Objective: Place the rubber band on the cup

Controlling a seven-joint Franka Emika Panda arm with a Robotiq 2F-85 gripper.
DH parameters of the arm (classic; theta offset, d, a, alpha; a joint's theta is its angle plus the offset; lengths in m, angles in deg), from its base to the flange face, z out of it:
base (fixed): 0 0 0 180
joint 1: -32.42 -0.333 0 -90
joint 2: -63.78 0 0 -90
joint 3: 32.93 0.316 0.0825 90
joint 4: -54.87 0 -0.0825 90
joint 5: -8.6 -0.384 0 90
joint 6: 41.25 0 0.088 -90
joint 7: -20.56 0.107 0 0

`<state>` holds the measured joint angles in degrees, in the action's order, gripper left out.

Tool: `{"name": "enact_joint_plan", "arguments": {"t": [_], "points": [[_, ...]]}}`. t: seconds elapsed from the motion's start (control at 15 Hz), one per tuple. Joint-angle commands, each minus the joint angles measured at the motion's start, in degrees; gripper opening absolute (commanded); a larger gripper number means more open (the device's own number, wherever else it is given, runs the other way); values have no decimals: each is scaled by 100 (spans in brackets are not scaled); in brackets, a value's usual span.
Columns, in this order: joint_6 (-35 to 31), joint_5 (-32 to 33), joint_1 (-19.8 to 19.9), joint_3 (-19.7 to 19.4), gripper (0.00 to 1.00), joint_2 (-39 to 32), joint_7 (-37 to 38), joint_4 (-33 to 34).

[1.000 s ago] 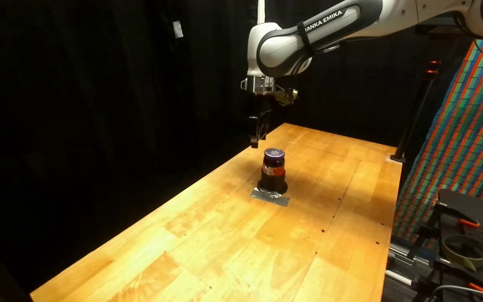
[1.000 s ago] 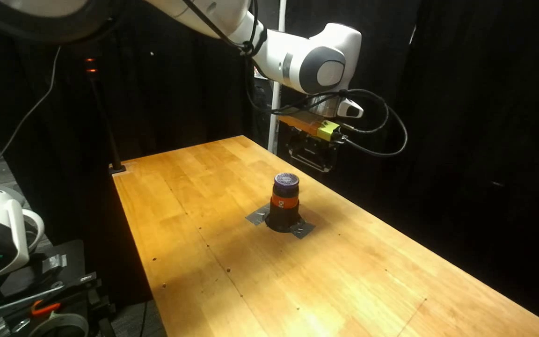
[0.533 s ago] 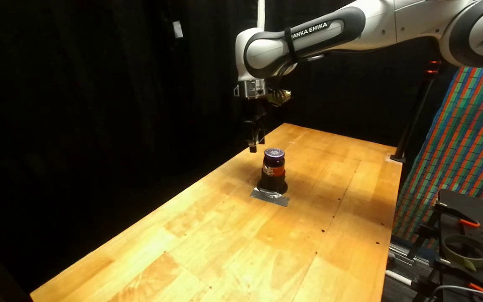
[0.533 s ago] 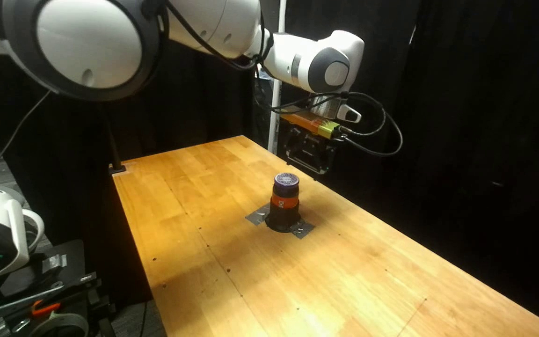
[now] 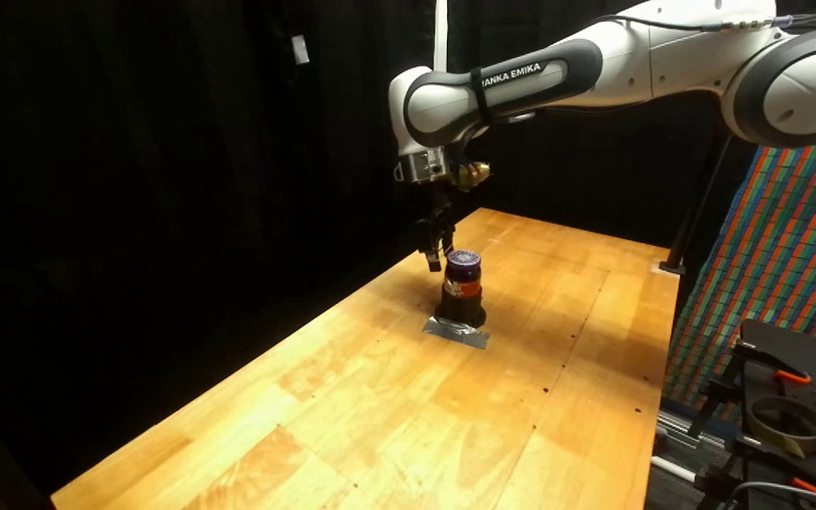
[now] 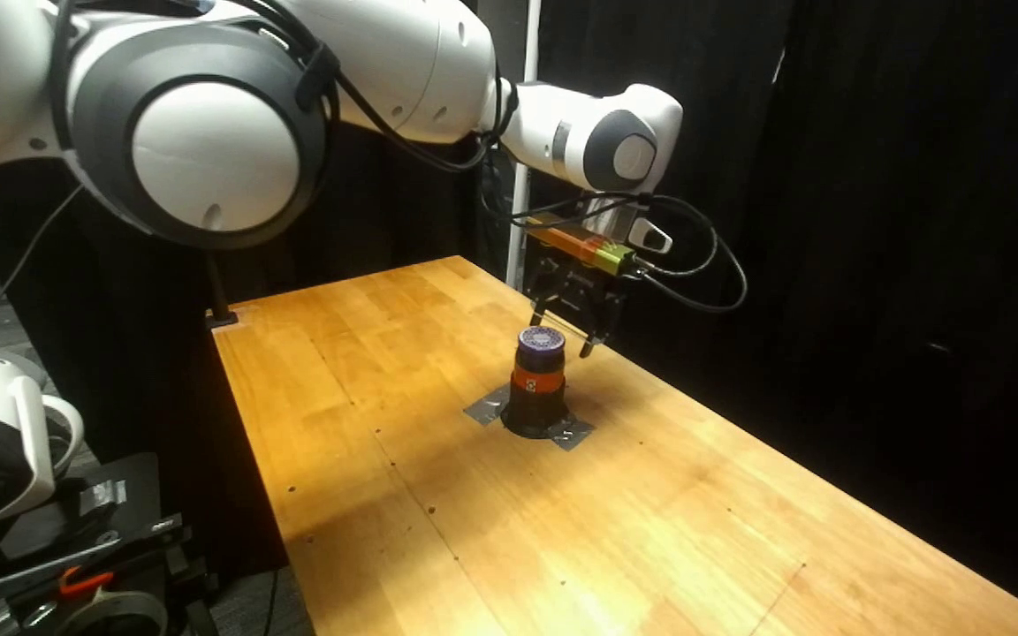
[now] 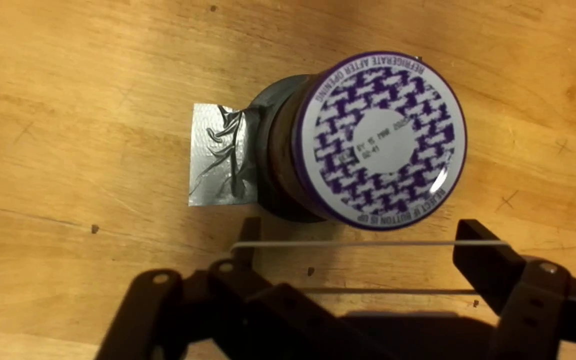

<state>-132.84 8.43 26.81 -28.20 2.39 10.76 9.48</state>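
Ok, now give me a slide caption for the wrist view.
Rubber band stretched across the open gripper, not yet around the purple-lidded jar.

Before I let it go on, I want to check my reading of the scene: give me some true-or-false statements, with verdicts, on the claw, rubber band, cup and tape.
1. The claw holds the rubber band stretched across its fingers. True.
2. The claw's fingers are pressed together. False: they are spread apart.
3. The cup stands upright. True.
4. The rubber band is already around the cup. False: the wrist view shows it clear of the lid.
5. Grey tape lies on the table next to the cup. True.
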Motion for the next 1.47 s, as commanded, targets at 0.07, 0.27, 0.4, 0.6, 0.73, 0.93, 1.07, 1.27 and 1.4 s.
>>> {"name": "enact_joint_plan", "arguments": {"t": [0.07, 0.27, 0.4, 0.6, 0.73, 0.93, 1.07, 1.27, 1.4], "points": [[321, 114, -98, -87, 100, -172, 94, 329], [343, 160, -122, -113, 100, -78, 161, 180], [351, 214, -133, -108, 100, -13, 182, 131], [344, 298, -185, -121, 100, 67, 275, 55], [309, 353, -227, -138, 100, 123, 366, 12], [422, 445, -279, -141, 100, 174, 473, -13], [591, 479, -303, -123, 100, 196, 501, -37], [825, 499, -335, -100, 100, 219, 502, -82], [829, 508, -347, -98, 100, 209, 503, -90]]}}
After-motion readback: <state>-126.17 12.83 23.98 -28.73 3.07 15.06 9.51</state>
